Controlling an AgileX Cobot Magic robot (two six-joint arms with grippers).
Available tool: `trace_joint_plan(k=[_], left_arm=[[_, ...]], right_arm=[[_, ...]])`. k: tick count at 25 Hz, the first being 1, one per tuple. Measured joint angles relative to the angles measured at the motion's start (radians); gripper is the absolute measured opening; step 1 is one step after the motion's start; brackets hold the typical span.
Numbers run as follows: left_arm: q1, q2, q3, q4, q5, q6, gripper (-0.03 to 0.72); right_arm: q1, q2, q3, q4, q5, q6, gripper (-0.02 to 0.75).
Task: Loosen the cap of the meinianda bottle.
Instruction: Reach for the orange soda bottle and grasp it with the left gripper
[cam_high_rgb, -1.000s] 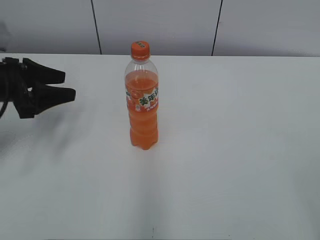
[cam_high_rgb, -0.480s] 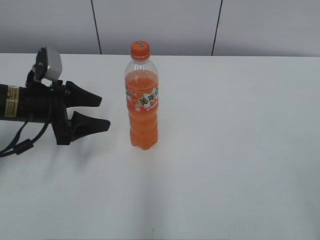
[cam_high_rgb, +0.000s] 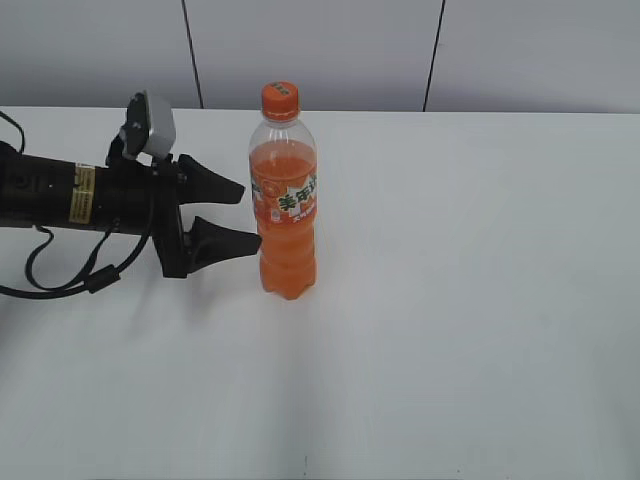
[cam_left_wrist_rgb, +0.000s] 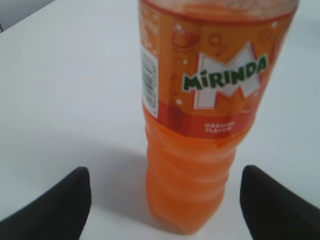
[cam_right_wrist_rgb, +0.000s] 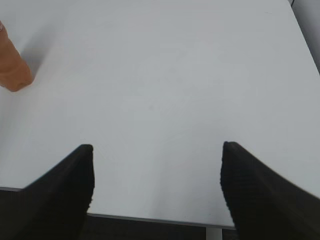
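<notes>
The meinianda bottle (cam_high_rgb: 285, 215) stands upright in the middle of the white table, full of orange drink, with its orange cap (cam_high_rgb: 280, 100) screwed on top. My left gripper (cam_high_rgb: 248, 215) is open, its two black fingers just left of the bottle's lower body at label height, not touching it. In the left wrist view the bottle (cam_left_wrist_rgb: 200, 125) fills the centre between the open fingers (cam_left_wrist_rgb: 165, 192); the cap is out of that view. My right gripper (cam_right_wrist_rgb: 157, 172) is open and empty near the table's front edge; only the bottle's base (cam_right_wrist_rgb: 11, 65) shows there.
The white table (cam_high_rgb: 470, 300) stretches around the bottle. A grey panelled wall (cam_high_rgb: 320, 50) runs behind the table's far edge. The left arm and its cable (cam_high_rgb: 60, 270) lie along the table's left side.
My left arm has moved in from the left edge to the right, bringing its open fingers up to the bottle. The bottle has not moved.
</notes>
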Motion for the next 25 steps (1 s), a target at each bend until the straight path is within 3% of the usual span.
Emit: trace_joint_plan(k=[11,25], left_arm=[[-0.066,0.089,-0.121,0.002,-0.007,0.000,0.566],[-0.129,0.098,-0.131,-0.036,-0.001,0.000,0.567]], right_arm=[[0.000,0.000,0.000,0.000,0.000,0.001,0.592],[0.000,0.000,0.000,0.001,0.001,0.001,0.592]])
